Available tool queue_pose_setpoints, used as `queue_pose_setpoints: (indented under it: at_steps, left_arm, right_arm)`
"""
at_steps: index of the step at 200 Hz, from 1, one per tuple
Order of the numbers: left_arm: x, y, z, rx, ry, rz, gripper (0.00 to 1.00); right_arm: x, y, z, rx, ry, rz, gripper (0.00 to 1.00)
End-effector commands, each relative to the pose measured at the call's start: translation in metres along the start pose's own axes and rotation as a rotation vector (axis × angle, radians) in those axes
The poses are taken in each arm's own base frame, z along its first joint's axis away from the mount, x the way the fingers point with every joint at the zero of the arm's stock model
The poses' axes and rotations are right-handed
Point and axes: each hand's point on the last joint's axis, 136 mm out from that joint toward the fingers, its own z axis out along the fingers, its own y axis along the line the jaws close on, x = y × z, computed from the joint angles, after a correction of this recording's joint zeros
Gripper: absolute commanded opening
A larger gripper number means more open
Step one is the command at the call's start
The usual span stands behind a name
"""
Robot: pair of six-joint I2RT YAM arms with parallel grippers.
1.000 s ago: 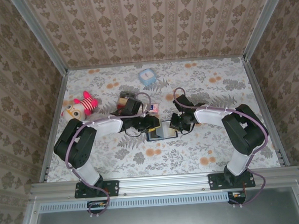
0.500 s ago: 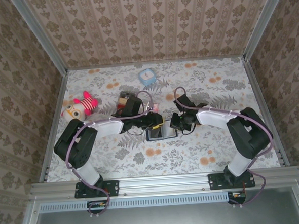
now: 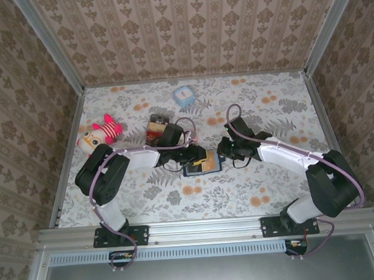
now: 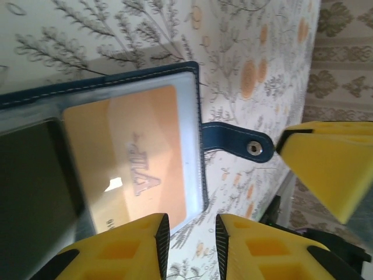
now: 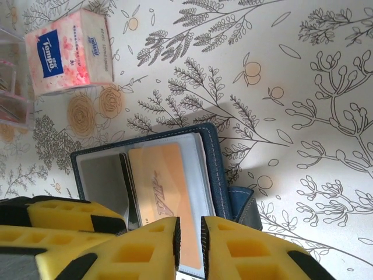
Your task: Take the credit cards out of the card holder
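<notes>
A plush doll (image 3: 101, 134) and a red-and-tan box (image 3: 157, 126) lie left of centre on the flowered tabletop (image 3: 241, 187). The left arm (image 3: 131, 157) reaches in to the middle, where the card holder (image 3: 204, 167) lies open and flat between the tips of the two arms.

Seen from the left wrist, the left fingers (image 4: 116, 251) stand narrowly parted, with bare tabletop in the gap, pinching nothing. The holder's edge runs just beyond their tips. An orange card (image 4: 131, 169) marked VIP sits under its clear sleeve, and the snap tab (image 4: 236, 143) sticks out to one side.

Seen from the right wrist, the right fingers (image 5: 250, 251) leave only a slit above the card's near end and the holder's navy rim; whether they pinch anything cannot be told. A tissue pack (image 5: 70, 52) sits apart, beyond the holder. The right arm (image 3: 283, 154) comes in from the right.
</notes>
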Motion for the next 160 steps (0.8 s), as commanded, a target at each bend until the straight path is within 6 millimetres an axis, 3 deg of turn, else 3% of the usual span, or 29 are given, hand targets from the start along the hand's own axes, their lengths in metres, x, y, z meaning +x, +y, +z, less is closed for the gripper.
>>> queue_pose_setpoints:
  at_steps: [1, 39, 86, 160]
  left_arm:
    - [-0.01, 0.0, -0.016, -0.091, -0.045, 0.054, 0.3]
    - [-0.005, 0.011, -0.016, -0.129, -0.038, 0.021, 0.29]
    - [0.002, 0.012, -0.005, -0.137, -0.014, -0.006, 0.26]
    - [0.006, 0.03, 0.002, -0.202, 0.008, -0.055, 0.24]
  right_arm:
    - [0.006, 0.002, 0.0, 0.024, 0.018, -0.051, 0.2]
    - [0.02, 0.02, 0.021, 0.054, 0.083, -0.11, 0.16]
    - [0.026, 0.0, 0.039, 0.16, 0.112, -0.076, 0.14]
    - [0.033, -0.021, 0.053, 0.235, 0.144, -0.063, 0.16]
